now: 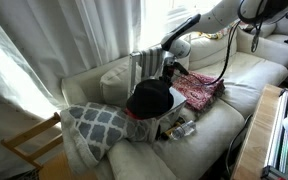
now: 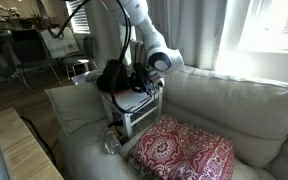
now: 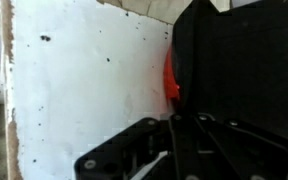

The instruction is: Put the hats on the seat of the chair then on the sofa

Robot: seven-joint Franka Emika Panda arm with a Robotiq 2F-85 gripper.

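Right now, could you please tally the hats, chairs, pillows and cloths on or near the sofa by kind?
Hats: 2 (black hat, red hat)
Chairs: 2 (grey-white slatted chair, bare-wood chair frame)
Lattice-patterned pillow: 1
Pink-red patterned cloth: 1
Total: 6

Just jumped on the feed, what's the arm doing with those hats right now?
The gripper is down at the black hat, which lies over the red hat on the seat of the chair. The chair stands on the sofa. The jaws have closed on the hat.
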